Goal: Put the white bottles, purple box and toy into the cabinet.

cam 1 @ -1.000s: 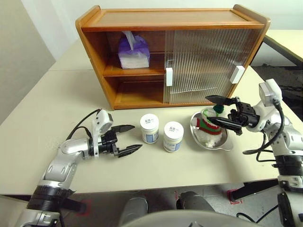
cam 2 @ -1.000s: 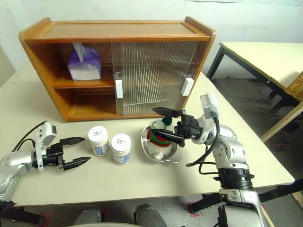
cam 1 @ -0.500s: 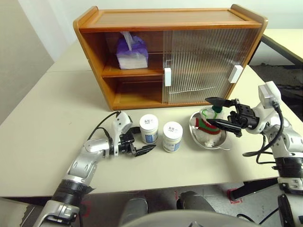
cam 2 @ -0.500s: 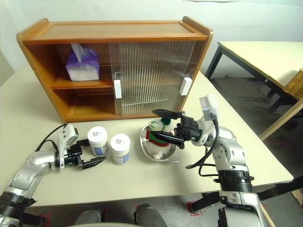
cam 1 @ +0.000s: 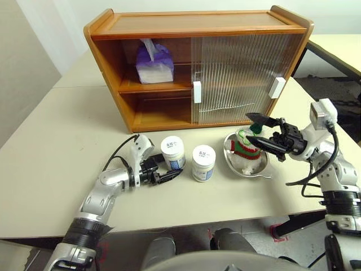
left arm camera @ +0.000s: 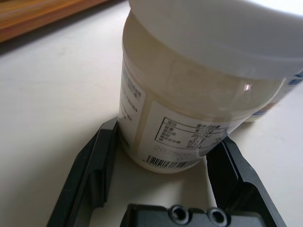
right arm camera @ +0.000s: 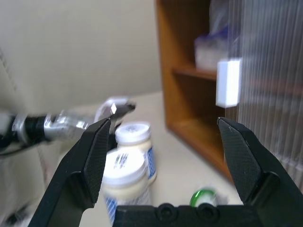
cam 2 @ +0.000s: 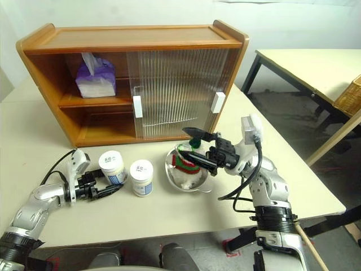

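The wide wooden two-shelf cabinet (cam 1: 197, 62) stood at the rear of the cream-coloured bench (cam 1: 51, 152). Its two ribbed translucent sliding doors were drawn across the robot's right portion, which left the left portion open. The soft purple-and-white tissue pack (cam 1: 154, 62) sat on the upper shelf of that open portion, with white tissue protruding from its top. The lower shelf below it held nothing visible.

Two short white plastic jars with white screw lids and blue-and-white labels stood upright on the bench in front of the cabinet, near each other but apart. The left gripper (cam 1: 167, 172) lay low over the bench with its black fingers (left arm camera: 90, 175) set either side of the left jar (cam 1: 172, 153). In the left wrist view the jar's base sat between the fingers; no gap showed on either side, but the gripper was part open and a firm grasp could not be confirmed. The right jar (cam 1: 203, 162) stood untouched.

The small fluffy white plush figure in a red-and-green striped sweater (cam 1: 246, 149) lay in a round metal dish (cam 1: 233, 162) to the right of the jars. The right gripper (cam 1: 263, 132) hovered above the toy, fingers spread wide and holding nothing.
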You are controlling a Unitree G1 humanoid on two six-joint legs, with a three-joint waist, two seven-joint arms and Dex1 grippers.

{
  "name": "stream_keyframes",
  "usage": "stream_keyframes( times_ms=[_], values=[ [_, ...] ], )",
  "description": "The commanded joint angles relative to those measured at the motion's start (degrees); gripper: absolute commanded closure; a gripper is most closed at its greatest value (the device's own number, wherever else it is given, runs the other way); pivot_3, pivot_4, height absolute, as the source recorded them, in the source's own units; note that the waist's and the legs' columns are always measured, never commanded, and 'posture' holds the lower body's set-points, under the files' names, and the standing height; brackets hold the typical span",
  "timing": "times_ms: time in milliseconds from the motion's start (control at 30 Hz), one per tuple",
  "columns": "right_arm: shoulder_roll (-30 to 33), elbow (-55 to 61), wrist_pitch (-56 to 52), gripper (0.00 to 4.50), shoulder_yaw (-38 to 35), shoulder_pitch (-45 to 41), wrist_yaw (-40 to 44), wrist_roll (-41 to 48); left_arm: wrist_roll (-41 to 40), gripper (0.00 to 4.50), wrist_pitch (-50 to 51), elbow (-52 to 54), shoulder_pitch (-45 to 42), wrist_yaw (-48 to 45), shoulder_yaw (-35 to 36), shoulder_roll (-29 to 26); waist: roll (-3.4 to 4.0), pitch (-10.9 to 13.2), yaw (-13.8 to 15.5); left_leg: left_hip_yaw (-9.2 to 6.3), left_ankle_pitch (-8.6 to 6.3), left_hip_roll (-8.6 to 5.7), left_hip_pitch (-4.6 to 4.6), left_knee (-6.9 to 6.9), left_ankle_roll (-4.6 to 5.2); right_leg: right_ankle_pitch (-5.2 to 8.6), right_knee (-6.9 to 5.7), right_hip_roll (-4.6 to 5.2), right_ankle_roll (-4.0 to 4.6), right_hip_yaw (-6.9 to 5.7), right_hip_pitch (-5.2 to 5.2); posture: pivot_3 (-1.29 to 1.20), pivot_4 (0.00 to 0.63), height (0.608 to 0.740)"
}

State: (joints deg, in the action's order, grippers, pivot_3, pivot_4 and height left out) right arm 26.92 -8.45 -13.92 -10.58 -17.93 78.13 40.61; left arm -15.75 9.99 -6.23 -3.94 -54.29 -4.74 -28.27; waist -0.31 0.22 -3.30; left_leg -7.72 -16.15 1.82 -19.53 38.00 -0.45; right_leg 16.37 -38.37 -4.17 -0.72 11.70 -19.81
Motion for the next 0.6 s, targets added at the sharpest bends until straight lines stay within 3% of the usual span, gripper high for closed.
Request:
stream_keyframes(
  times_ms=[33, 433, 600],
  values=[
    [-2.37, 0.33, 2.42, 0.00, -2.19, -1.16, -3.35, 0.83, -0.97, 1.40, -0.46, 0.53, -0.16, 2.44, 2.74, 0.59, 0.00, 0.00, 0.02, 0.00, 0.00, 0.00, 0.00, 0.00, 0.00, 0.00, 0.00, 0.00, 0.01, 0.00, 0.00, -0.06, 0.000, 0.740],
    [-3.70, 2.64, 5.91, 0.00, 0.99, 1.17, -2.94, -2.22, -0.29, 1.40, -0.20, -2.43, -7.85, 16.84, 8.90, 5.94, -0.04, 0.02, 0.38, -0.01, 0.02, -0.02, -0.03, 0.05, 0.02, -0.05, 0.01, 0.00, -0.07, 0.01, 0.03, -0.07, 0.000, 0.740],
    [-4.36, 2.71, 7.41, 0.00, 1.56, 0.67, -4.26, -3.11, 2.59, 1.40, -0.16, -6.38, -12.48, 21.19, 7.92, 7.95, -0.05, 0.03, 0.38, -0.01, 0.03, -0.03, 0.03, 0.13, 0.04, -0.10, 0.06, 0.00, -0.16, 0.02, 0.17, -0.07, 0.000, 0.740]
  ],
)
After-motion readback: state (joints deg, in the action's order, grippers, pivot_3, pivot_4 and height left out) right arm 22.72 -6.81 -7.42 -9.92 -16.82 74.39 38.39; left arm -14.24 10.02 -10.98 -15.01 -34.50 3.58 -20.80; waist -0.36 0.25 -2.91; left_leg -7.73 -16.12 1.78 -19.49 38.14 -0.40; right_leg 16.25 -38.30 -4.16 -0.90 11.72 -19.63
